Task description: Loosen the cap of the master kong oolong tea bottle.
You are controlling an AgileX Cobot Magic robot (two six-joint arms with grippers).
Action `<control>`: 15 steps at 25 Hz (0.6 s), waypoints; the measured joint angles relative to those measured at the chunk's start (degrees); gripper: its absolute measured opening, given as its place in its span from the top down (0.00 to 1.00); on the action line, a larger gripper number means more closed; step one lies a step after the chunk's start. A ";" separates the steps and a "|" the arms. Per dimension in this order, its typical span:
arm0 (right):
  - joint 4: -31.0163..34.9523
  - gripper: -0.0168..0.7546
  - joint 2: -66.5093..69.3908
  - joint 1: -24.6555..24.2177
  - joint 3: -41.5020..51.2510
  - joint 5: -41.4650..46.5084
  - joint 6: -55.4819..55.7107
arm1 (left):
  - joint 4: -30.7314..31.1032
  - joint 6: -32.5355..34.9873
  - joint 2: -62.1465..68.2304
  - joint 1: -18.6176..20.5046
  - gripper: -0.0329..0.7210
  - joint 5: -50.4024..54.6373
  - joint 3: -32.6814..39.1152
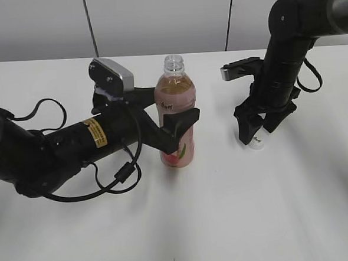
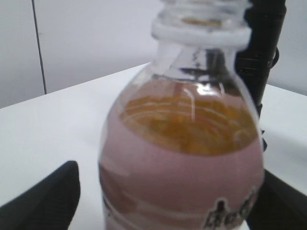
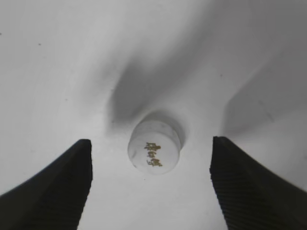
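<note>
Nearest the camera, the left gripper (image 1: 175,130) is opening around the pink label of the master kong oolong tea bottle (image 1: 175,109), one finger on either side of its body, releasing it upright on the table (image 1: 226,210); above those fingers the threaded neck stands bare, with no top on it. Further off, the right gripper (image 3: 151,184) points straight down, its jaws spread wide and touching nothing; the cap (image 3: 154,148) sits flat on the table between them, printed face up, well apart from the bottle; lying free there, it looks released, not gripped; judged so, the loosening is done and exceeded, the cap being fully off.
</note>
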 joint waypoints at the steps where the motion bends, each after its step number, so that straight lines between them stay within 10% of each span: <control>1: 0.00 0.23 0.00 0.00 -0.07 0.27 0.03 | -0.05 0.00 0.00 0.00 0.16 -0.24 0.25; 15: -1.39 0.23 -6.08 -0.58 -0.42 5.34 3.76 | -2.21 -0.03 -7.82 4.18 0.17 -5.95 16.01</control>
